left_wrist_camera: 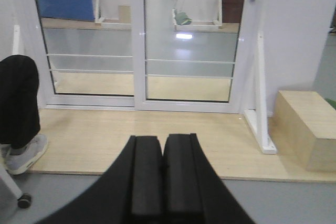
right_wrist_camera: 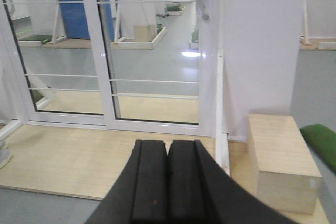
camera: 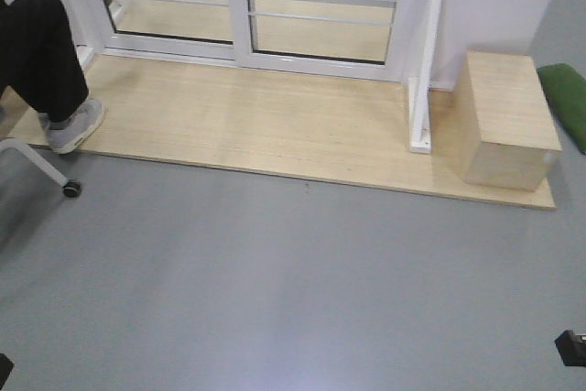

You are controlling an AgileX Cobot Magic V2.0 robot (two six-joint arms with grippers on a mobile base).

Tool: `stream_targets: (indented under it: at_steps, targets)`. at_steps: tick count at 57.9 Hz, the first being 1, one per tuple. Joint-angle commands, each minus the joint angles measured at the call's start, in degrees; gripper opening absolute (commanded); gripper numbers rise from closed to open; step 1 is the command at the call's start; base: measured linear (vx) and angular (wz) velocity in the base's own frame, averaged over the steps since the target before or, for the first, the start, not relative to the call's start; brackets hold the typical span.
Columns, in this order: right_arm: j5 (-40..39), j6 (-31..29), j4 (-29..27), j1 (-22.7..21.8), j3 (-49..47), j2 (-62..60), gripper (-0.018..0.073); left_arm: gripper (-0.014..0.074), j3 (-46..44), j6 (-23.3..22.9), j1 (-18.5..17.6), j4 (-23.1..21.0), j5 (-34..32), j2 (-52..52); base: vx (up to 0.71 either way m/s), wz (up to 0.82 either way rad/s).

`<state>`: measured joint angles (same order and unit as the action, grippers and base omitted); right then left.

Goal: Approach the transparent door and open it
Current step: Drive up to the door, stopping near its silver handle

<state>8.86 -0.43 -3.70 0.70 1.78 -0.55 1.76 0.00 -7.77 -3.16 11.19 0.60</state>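
Door (right_wrist_camera: pixel 155 51), glass: stood ahead, past the wood platform (camera: pixel 275 125). Handle (right_wrist_camera: pixel 205 11) showed in right wrist view; front view cropped it. Left gripper (left_wrist_camera: pixel 164 182), right gripper (right_wrist_camera: pixel 168 182): fingers pressed together. Box (right_wrist_camera: pixel 281 166) sat right of door.

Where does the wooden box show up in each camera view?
Front view: wooden box at mid right.
Left wrist view: box at the right edge, below middle.
Right wrist view: box at lower right.
Shared landmark: white post just left of it.
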Motion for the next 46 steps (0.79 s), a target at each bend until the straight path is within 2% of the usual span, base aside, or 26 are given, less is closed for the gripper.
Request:
stream_targets:
  at_steps: [1,24,46]
  targets:
    - [-4.78,-0.02,0.04,-0.19,0.18,-0.91,-0.0006,0.0003,0.74,-0.44,-0.18,-0.15,-4.95,0.86,0.38,0.56]
    - [-4.78,-0.02,0.04,-0.19,0.18,-0.91,-0.0006,0.0003,0.74,-0.44,-0.18,-0.15,-4.95,0.86,0.40,0.35]
    - [-4.78,-0.02,0.04,-0.19,0.18,-0.91,-0.0006,0.0003,0.74,-0.44,-0.18,-0.15,-4.95,0.86,0.42,-0.14]
